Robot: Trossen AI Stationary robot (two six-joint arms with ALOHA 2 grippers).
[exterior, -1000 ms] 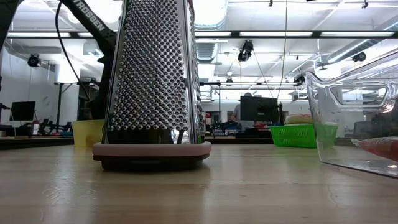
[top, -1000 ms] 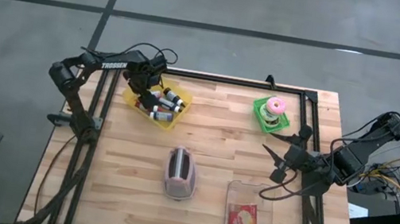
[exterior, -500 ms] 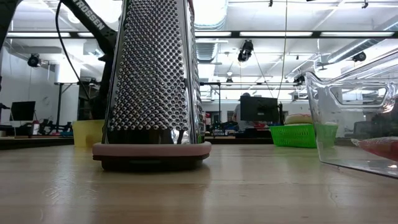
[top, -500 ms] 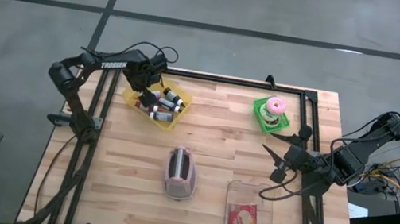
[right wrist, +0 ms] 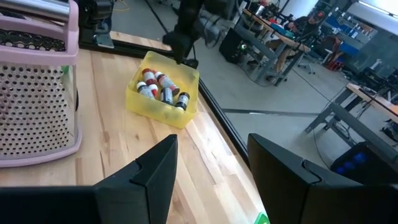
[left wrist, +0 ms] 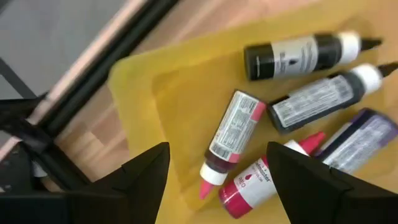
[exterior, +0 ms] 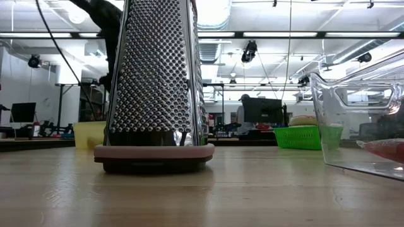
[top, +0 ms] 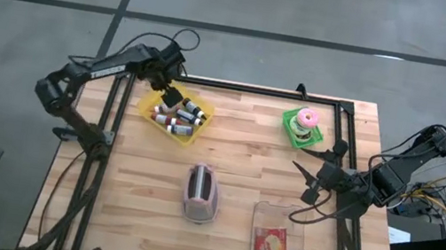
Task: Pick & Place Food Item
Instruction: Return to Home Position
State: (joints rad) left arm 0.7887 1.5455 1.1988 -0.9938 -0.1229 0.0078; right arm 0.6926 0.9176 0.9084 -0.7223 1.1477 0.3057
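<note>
Over bin (left wrist: 143,84), 10 o'clock: left gripper (left wrist: 217,163), fingers apart, holding nothing.
Pink colouring (left wrist: 245,190): lying in bin among bottles (left wrist: 298,53), free of both fingers.
Right gripper (top: 301,181): 3 o'clock edge, fingers apart, waiting.
Homing: lift straight up past bin rim, then swing away.

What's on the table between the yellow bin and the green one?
Nothing; the high view shows only bare table between the yellow bin and green bin.
</note>
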